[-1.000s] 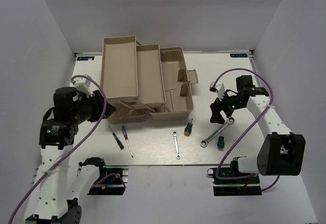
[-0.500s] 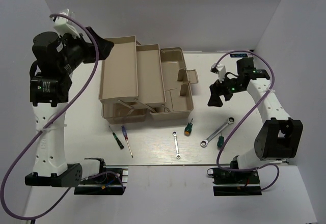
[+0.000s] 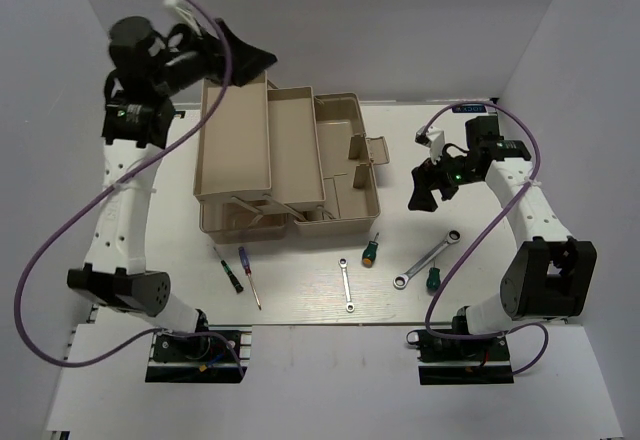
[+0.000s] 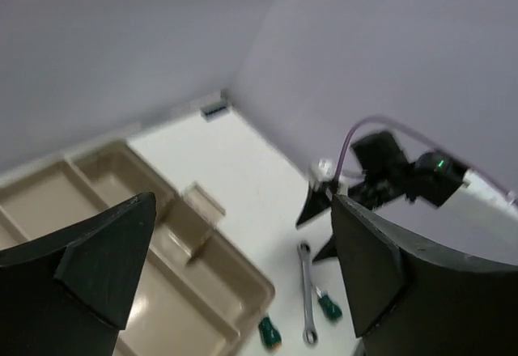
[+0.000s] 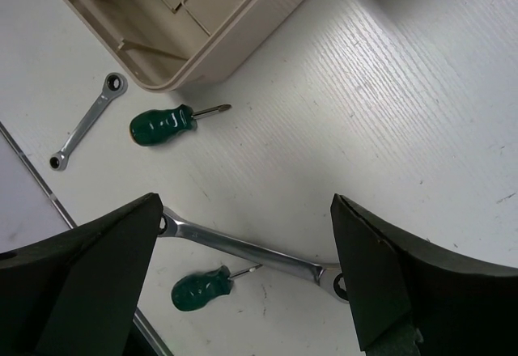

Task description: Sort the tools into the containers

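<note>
Top external: sorting not begun, left gripper [image 3: 252, 58] and right gripper [image 3: 424, 200] spread, empty; next, lower right onto longer wrench [image 3: 428, 257].

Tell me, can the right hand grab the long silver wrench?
Probably yes. The right hand is open and hovers over the long wrench, with nothing on top of it. A green screwdriver lies close beside it.

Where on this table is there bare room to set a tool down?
Bare: the table strip left of the toolbox, and the patch between its right wall and the right gripper. Crowded: the near strip before the toolbox, where thin screwdrivers, both wrenches and stubby screwdrivers lie.
</note>
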Robot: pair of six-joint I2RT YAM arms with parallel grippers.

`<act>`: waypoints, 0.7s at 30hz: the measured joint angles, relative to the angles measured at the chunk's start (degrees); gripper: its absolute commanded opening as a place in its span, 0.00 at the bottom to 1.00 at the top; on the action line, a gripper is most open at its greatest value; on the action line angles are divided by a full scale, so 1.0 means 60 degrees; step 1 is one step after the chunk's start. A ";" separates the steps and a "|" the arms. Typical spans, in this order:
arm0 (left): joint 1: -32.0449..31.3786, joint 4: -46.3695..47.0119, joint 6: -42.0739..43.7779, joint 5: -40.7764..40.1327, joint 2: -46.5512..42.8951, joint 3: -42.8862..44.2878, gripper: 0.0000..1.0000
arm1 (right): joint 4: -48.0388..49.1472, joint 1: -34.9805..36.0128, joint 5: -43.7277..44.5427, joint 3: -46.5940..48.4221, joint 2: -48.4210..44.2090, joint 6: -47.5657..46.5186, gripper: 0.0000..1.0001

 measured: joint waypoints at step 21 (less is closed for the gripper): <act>-0.7643 -0.6772 0.1286 -0.6776 0.0718 -0.2554 0.47 | 0.0576 -0.0004 0.1009 -0.1184 -0.0138 -0.0018 0.89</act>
